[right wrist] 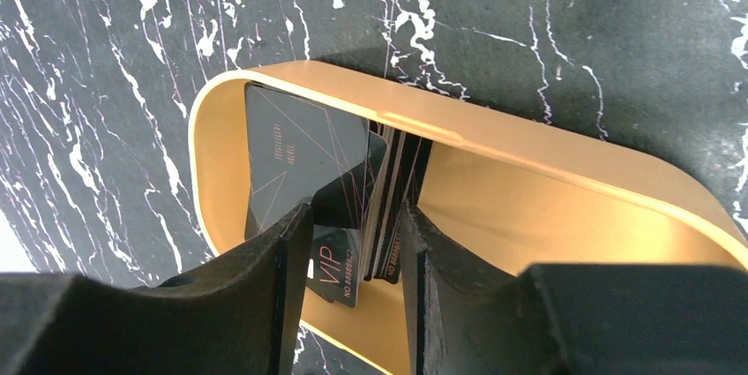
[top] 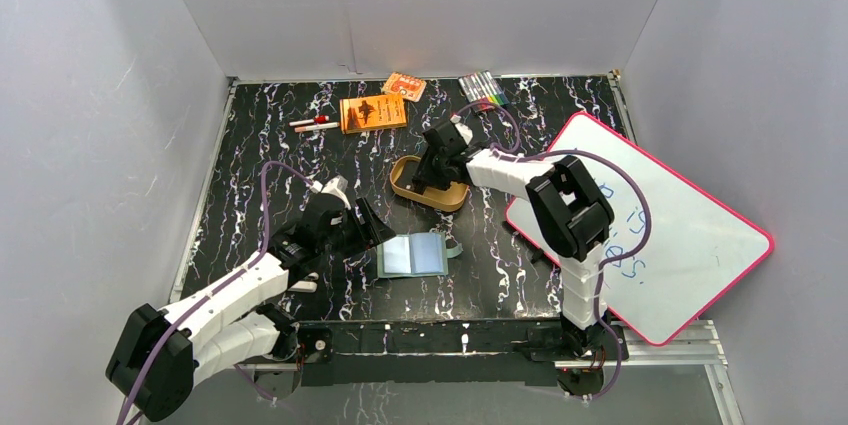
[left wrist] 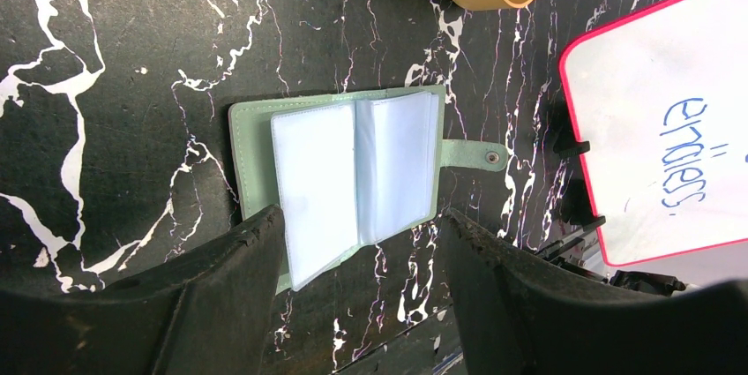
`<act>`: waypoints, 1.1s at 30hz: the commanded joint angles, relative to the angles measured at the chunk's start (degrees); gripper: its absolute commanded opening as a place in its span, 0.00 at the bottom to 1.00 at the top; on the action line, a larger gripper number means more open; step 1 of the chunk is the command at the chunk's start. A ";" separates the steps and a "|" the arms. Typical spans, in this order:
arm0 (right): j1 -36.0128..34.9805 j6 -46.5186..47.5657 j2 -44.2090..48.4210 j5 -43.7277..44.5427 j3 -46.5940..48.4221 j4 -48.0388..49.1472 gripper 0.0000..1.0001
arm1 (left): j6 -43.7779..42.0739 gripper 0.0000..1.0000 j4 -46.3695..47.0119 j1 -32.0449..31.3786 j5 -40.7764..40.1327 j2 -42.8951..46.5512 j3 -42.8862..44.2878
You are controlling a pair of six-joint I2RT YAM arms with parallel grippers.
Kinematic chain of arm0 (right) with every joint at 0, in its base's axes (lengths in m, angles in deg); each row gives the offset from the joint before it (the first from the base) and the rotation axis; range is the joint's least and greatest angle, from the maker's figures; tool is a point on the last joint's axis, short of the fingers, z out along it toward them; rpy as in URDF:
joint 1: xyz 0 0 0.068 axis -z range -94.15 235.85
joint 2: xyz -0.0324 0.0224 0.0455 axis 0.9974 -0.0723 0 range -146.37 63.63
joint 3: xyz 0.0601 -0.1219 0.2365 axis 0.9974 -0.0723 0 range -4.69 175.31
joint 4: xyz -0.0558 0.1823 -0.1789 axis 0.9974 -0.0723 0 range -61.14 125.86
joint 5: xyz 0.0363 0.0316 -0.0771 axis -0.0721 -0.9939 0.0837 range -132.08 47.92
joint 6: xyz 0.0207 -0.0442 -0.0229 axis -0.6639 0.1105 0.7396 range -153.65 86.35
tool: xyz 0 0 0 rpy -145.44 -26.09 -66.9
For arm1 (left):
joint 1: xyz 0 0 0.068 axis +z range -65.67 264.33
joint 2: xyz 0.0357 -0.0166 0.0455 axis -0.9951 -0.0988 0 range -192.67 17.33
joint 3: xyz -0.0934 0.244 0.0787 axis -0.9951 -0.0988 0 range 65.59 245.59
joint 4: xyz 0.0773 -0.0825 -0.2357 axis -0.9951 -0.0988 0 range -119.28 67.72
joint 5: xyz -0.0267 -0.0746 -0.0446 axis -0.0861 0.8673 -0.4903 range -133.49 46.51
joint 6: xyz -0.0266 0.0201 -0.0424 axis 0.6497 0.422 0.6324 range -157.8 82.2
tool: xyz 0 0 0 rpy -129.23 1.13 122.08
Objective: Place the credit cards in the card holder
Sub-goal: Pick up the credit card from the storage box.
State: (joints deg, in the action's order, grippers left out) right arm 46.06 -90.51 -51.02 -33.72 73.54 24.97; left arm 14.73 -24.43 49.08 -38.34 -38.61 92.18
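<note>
**A:** What sort of place is this?

**B:** A robotics lab bench, boxed in like a test cell. Plain white panels point(top: 420, 5) close off the back and both sides of the frame.

**A:** What else shows it?

**B:** A robot arm point(top: 225, 300) at lower left and a second arm point(top: 570, 215) right of centre. There's a purple cable point(top: 265, 195), an aluminium rail point(top: 690, 353) along the bottom, and a black marbled tabletop point(top: 260, 145).
</note>
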 commanded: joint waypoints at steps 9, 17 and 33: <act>0.00 0.68 4.37 2.58 -3.39 0.16 0.42 | -0.02 0.63 0.48 0.26 0.63 0.39 -0.75; -0.02 0.69 5.26 1.92 -4.56 1.49 0.33 | 0.22 0.63 0.58 0.26 0.92 0.61 -1.01; 0.00 1.31 8.45 1.46 -6.17 2.36 0.16 | 0.03 0.63 0.58 0.26 1.09 0.47 -0.44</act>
State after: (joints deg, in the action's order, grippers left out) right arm 46.04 -90.25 -45.20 -33.08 67.79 27.09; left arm 14.91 -24.15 49.08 -38.10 -38.61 91.65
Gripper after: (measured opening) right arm 0.191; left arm 0.629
